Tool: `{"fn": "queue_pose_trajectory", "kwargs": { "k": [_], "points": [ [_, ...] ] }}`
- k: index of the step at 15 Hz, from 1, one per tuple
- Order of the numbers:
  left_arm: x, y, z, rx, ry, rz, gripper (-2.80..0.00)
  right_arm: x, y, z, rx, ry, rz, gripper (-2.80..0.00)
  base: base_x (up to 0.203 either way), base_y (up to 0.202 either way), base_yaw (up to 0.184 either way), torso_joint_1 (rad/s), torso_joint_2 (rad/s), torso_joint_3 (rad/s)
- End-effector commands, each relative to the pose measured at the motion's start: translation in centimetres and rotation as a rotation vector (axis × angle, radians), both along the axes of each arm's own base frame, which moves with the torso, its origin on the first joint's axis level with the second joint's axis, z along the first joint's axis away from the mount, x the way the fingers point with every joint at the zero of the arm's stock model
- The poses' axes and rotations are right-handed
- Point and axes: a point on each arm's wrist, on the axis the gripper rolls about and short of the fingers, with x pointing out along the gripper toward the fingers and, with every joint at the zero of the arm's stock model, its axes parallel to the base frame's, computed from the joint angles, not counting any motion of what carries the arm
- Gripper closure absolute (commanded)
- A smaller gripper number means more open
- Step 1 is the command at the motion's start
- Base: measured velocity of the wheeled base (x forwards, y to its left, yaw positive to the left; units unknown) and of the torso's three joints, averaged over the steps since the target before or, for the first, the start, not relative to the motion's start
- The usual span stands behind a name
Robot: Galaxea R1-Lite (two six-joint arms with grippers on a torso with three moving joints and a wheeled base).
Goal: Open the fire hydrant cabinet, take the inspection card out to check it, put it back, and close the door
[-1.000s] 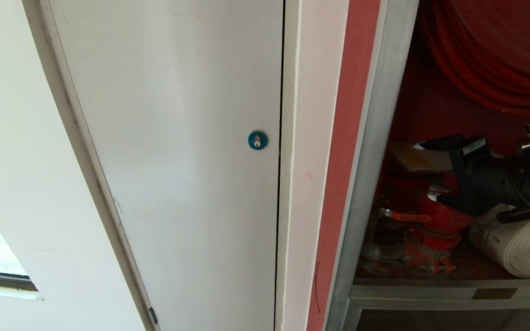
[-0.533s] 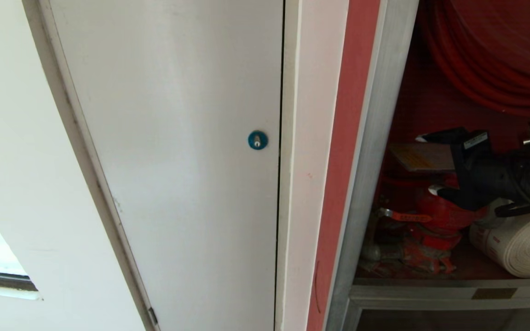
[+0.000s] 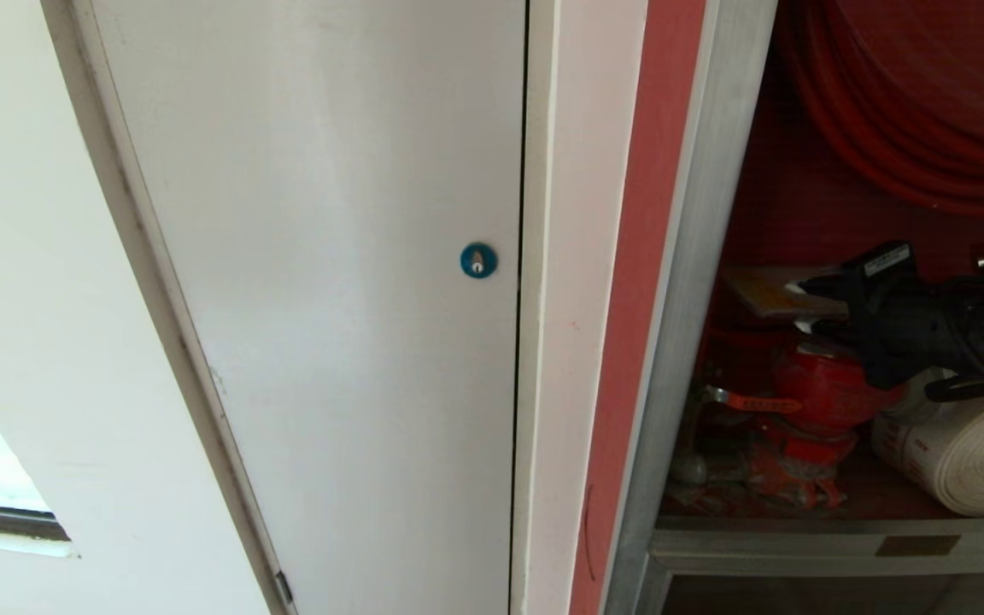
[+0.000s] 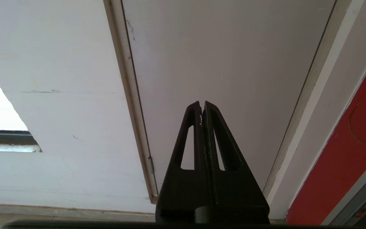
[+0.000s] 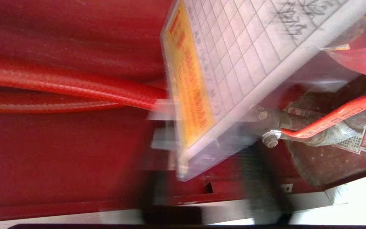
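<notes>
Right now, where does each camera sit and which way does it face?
Head: on the head, facing forward and down at white door and open fire hydrant cabinet; right end effector at inspection card.
Left wrist: behind shut left end effector, facing white door.
Right wrist: inside the cabinet, facing card and red hose.
Shared: head and right wrist both show the card.
</notes>
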Motion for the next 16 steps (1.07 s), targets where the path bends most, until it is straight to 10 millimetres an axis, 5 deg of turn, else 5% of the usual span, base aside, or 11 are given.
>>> {"fn": "queue_pose_trajectory", "kwargs": {
  "k": [1, 8, 11, 16],
  "points": [
    [0.0, 0.0, 0.0, 0.0, 0.002, -0.001, 0.0, -0.1, 0.1, 0.1, 0.002, -0.004, 0.006, 0.0, 0.0, 0.0, 0.0, 0.0, 0.0, 0.0],
    [0.0, 0.0, 0.0, 0.0, 0.001, -0.001, 0.0, -2.5, -0.2, 1.4, 0.015, -0.044, 0.032, 0.0, 0.0, 0.0, 0.0, 0.0, 0.0, 0.0],
    [0.0, 0.0, 0.0, 0.0, 0.001, -0.001, 0.0, -6.4, -0.6, 3.4, 0.016, -0.094, 0.071, 0.0, 0.0, 0.0, 0.0, 0.0, 0.0, 0.0],
    [0.0, 0.0, 0.0, 0.0, 0.001, 0.0, 0.0, -16.5, -1.8, 6.0, -0.074, -0.143, 0.249, 0.0, 0.0, 0.0, 0.0, 0.0, 0.0, 0.0]
  ]
}}
